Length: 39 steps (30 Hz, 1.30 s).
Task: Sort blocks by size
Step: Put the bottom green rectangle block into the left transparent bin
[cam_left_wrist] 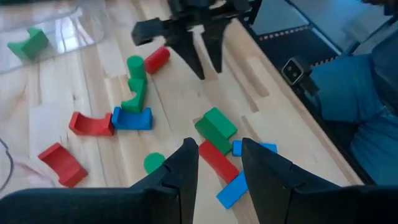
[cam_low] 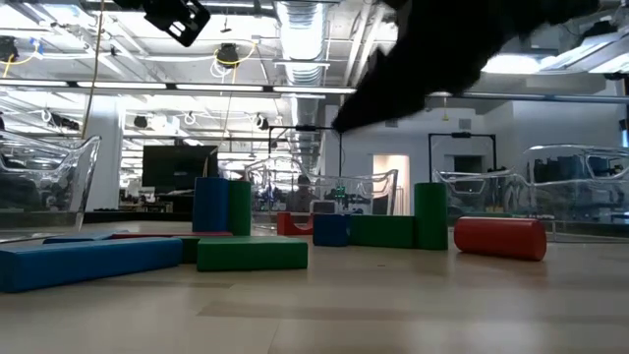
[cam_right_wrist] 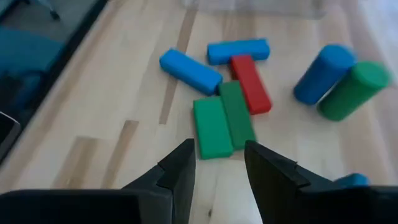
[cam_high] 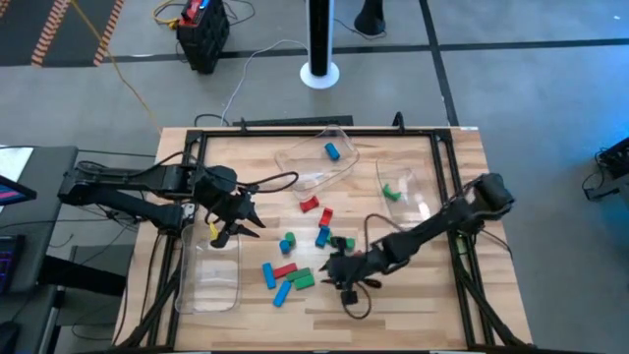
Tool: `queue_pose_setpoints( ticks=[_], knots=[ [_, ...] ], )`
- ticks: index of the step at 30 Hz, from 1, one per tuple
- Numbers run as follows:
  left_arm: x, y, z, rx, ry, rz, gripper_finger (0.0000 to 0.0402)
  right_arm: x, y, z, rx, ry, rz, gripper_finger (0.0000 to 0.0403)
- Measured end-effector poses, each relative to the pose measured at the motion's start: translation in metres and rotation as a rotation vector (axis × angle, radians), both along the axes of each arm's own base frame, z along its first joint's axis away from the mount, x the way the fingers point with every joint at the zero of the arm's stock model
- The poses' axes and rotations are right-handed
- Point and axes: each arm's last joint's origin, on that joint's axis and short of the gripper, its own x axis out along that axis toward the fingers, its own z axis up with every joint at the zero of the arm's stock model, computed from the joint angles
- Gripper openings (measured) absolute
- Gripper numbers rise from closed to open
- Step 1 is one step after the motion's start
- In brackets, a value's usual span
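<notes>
High view shows me barely started on the sort: one blue block lies in the clear tray far ahead of my right gripper, a green piece sits in the second tray off toward my right arm's base, and the third tray under my left gripper looks empty. Most of the blocks are loose on the table, scattered between my two grippers.

My right gripper hangs low over the near end of that scatter, fingers spread with nothing between them. Just ahead of its fingertips in the right wrist view lies a green bar, touching a narrower green bar and a red bar, with two blue bars beyond. A blue cylinder and a green cylinder lie together off to one side.

My left gripper hovers over the edge of the empty-looking tray, fingers parted and holding nothing.

I judge nearly all the work is left: about thirteen blocks to lift and place, and the green bar nearest my right fingers seems the likely next pick.
</notes>
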Motion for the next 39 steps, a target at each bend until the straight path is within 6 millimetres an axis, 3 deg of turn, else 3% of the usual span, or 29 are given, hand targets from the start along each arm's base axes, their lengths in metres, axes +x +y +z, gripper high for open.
queue_pose_setpoints(
  ticks=[11,20,28,39],
  knots=[
    [0.017,0.0,-0.015,0.003,0.077,-0.002,0.0119,0.038,0.018,-0.035,-0.067,0.05,0.099,0.0168],
    [0.021,0.0,-0.017,-0.006,0.08,0.005,0.0119,0.055,0.016,-0.053,-0.091,0.151,0.064,0.0229],
    [0.022,0.0,-0.017,-0.01,0.076,0.01,0.0119,0.047,0.014,-0.052,-0.119,0.253,0.052,0.023],
    [0.022,0.0,-0.017,-0.006,0.071,0.005,0.0119,0.024,0.01,-0.023,-0.107,0.365,0.03,0.0209]
  ],
)
